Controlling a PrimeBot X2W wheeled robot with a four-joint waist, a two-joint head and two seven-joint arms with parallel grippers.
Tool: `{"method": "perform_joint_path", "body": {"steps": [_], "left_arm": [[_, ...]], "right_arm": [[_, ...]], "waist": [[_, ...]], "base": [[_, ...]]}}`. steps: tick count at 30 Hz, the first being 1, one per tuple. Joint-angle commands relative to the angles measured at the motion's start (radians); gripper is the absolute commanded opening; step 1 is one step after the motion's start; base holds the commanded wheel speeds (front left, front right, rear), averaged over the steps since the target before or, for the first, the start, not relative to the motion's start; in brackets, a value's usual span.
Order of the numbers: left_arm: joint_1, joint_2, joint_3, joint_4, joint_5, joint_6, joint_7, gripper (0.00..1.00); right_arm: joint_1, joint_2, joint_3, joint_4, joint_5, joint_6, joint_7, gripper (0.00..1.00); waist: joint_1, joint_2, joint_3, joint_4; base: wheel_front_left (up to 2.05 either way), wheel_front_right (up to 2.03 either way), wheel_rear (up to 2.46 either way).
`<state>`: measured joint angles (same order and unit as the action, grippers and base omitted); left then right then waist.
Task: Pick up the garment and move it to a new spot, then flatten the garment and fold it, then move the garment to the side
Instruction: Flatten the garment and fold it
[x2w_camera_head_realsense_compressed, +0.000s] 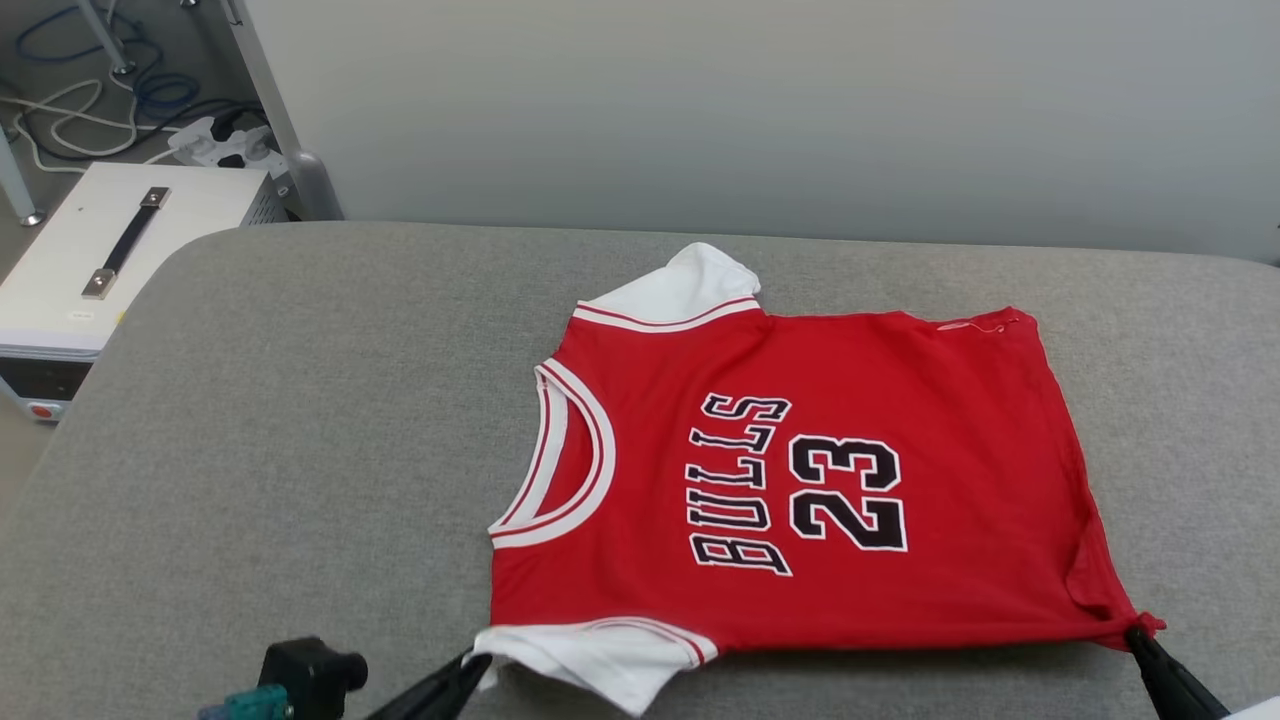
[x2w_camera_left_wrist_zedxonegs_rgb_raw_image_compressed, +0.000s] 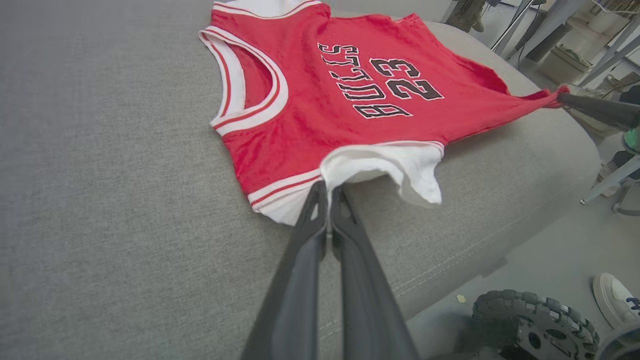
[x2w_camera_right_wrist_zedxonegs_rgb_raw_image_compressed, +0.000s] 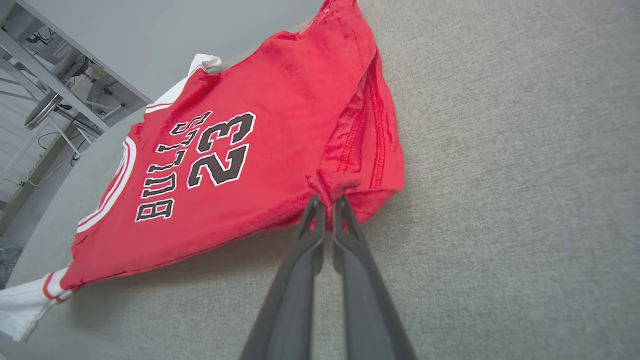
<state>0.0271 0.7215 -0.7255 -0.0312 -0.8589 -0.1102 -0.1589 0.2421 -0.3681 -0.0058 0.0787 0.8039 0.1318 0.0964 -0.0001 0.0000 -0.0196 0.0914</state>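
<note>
Head cam: high, by the near edge of the desk (x2w_camera_head_realsense_compressed: 300, 400), looks fwd & down to the far edge and wall (x2w_camera_head_realsense_compressed: 700, 100). Left wrist cam: low, close, near-left, faces along left end effector (x2w_camera_left_wrist_zedxonegs_rgb_raw_image_compressed: 328, 192) toward far-right; also catches right end effector (x2w_camera_left_wrist_zedxonegs_rgb_raw_image_compressed: 561, 97). Right wrist cam: low, close, near-right corner, faces far-left. All 3 share the garment (x2w_camera_head_realsense_compressed: 800, 480), incl. its print.

Left claw (x2w_camera_left_wrist_zedxonegs_rgb_raw_image_compressed: 328, 192) and right claw (x2w_camera_right_wrist_zedxonegs_rgb_raw_image_compressed: 327, 202) have long dark-grey fingers (x2w_camera_left_wrist_zedxonegs_rgb_raw_image_compressed: 300, 280).
</note>
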Motion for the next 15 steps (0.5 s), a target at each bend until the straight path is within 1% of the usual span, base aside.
{"method": "perform_joint_path", "body": {"steps": [1, 5, 8, 15], "left_arm": [[-0.042, -0.007, 0.012, 0.0, 0.009, 0.005, -0.002, 0.0], [-0.117, -0.018, 0.021, 0.007, 0.024, 0.009, 0.027, 0.0], [-0.175, -0.037, 0.025, 0.03, 0.029, 0.018, 0.055, 0.0], [-0.294, -0.079, 0.034, 0.117, 0.041, 0.022, 0.09, 0.0]], "right_arm": [[-0.014, 0.019, -0.02, -0.017, -0.008, -0.001, 0.016, 0.0], [-0.056, 0.057, -0.053, -0.061, -0.048, -0.001, 0.072, 0.0], [-0.093, 0.079, -0.068, -0.085, -0.083, -0.001, 0.113, 0.0], [-0.203, 0.106, -0.083, -0.066, -0.167, -0.001, 0.19, 0.0]], "waist": [[0.0001, 0.0, 0.013, -0.004], [0.0001, 0.0, 0.033, -0.013], [0.0001, 0.0, 0.055, -0.018], [0.0001, 0.0, 0.126, -0.036]], "base": [[0.0, 0.0, 0.0], [0.0, 0.0, 0.0], [0.0, 0.0, 0.0], [0.0, 0.0, 0.0]]}}
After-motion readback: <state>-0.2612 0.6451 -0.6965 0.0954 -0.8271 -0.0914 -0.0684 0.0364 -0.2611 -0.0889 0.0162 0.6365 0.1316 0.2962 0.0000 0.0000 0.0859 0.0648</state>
